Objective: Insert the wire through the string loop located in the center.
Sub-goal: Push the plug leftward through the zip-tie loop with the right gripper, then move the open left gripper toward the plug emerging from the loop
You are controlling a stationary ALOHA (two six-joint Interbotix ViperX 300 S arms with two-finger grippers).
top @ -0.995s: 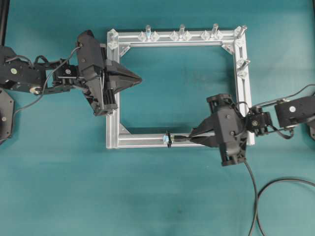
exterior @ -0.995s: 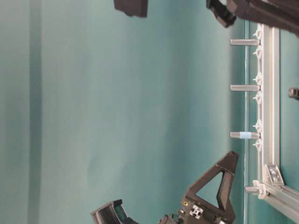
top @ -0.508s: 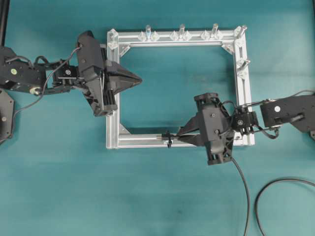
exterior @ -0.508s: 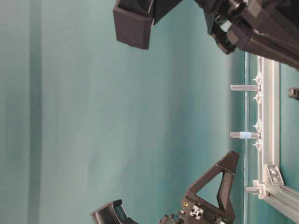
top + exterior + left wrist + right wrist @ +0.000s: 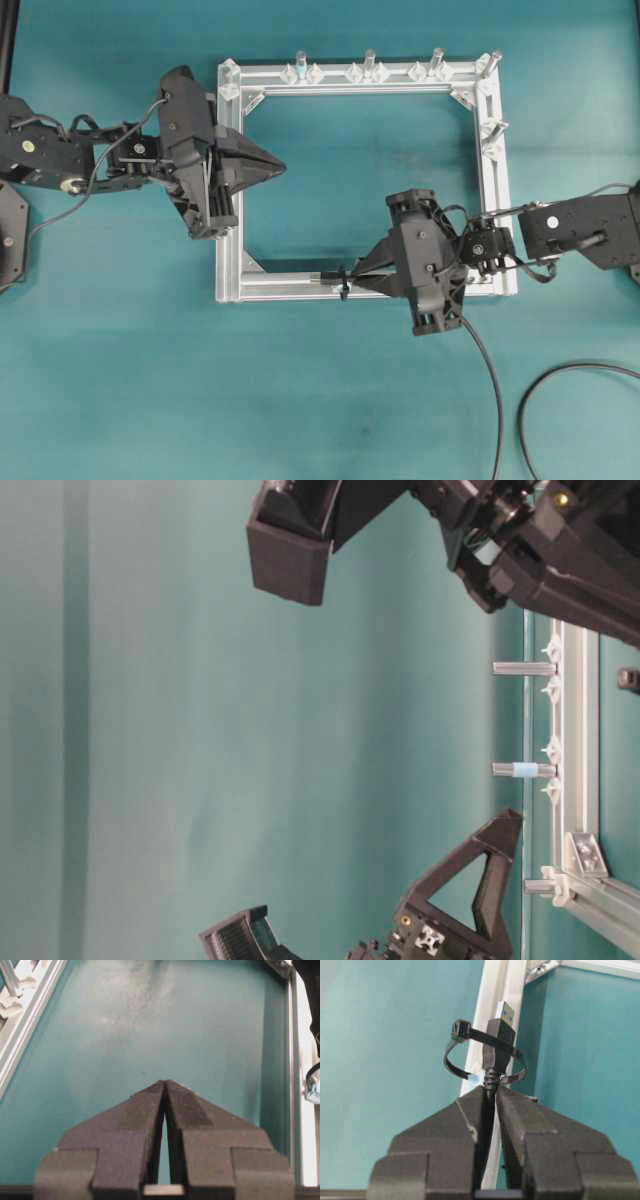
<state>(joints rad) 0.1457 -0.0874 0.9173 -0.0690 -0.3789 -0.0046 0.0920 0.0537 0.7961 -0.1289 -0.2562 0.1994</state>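
Teal table (image 5: 120, 380) — aluminium frame (image 5: 228, 240)

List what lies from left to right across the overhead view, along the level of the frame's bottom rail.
Bare teal table → frame's bottom-left corner → string loop with the wire's plug passing through → right gripper → right arm's wrist

A square frame (image 5: 228, 180) is laid on the table (image 5: 120, 380). The string loop (image 5: 485, 1057) is set on the frame's near rail, and the wire's (image 5: 496, 1042) plug is passed into it from the right (its tip lies beyond the loop). Upright posts (image 5: 369, 62) are ranged along the far rail.
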